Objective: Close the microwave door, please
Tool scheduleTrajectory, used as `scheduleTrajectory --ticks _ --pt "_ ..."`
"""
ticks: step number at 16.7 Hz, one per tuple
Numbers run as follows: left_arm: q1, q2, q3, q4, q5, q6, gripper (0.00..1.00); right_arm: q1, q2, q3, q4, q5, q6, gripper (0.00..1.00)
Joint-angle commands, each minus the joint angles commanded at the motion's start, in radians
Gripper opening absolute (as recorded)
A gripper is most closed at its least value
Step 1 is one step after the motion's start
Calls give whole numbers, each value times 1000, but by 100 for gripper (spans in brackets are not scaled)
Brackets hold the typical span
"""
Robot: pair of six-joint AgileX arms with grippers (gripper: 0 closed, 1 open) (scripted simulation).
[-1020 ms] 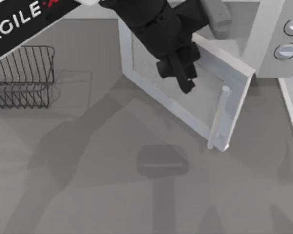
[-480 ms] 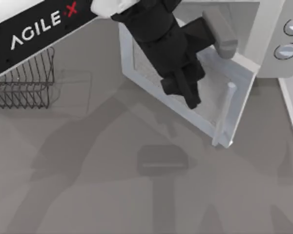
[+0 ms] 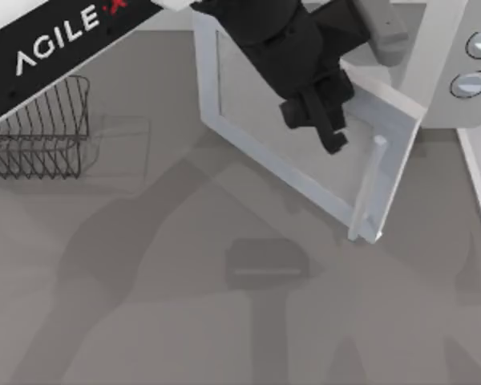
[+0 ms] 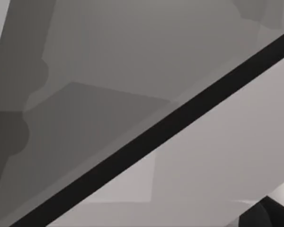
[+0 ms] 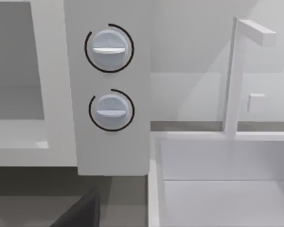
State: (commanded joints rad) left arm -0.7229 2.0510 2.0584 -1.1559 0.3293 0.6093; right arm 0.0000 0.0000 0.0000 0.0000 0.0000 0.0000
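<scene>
The microwave door (image 3: 305,152) — white frame, grey window, pale bar handle (image 3: 367,191) — hangs ajar; left gripper (image 3: 317,120) above it, finger gap unclear.

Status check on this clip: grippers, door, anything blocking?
Left gripper over the microwave door, near its handle. Door ajar from the microwave. Wire rack off to the left, not in the way.

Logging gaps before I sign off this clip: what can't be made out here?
- Left gripper, top view: whether its fingers are open, or touch the microwave door; the black arm covers the contact.
- Door hinge, top view: hidden under the arm.
- Microwave, top view: cavity and body cut by the top edge.
- Left wrist view: flat grey surfaces and a black band, not identifiable.
- Right gripper: fingers not readable.
</scene>
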Motion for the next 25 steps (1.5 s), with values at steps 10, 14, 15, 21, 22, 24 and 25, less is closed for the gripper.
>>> scheduleTrajectory --ticks 10,14,15,21,22,24,25 --pt "-30 36 -2 -35 -7 -29 0 0 0 0 0 0 0 100" --pt "-38 54 53 -35 -10 -36 0 0 0 0 0 0 0 100" --pt "-38 56 71 -29 -12 -35 0 0 0 0 0 0 0 100" --pt "-34 54 89 -25 -12 -34 0 0 0 0 0 0 0 100" --pt "-39 58 89 -32 -10 -36 0 0 0 0 0 0 0 100" --pt "-50 76 92 -54 -6 -46 0 0 0 0 0 0 0 100" --pt "-56 90 96 -65 -5 -52 0 0 0 0 0 0 0 100"
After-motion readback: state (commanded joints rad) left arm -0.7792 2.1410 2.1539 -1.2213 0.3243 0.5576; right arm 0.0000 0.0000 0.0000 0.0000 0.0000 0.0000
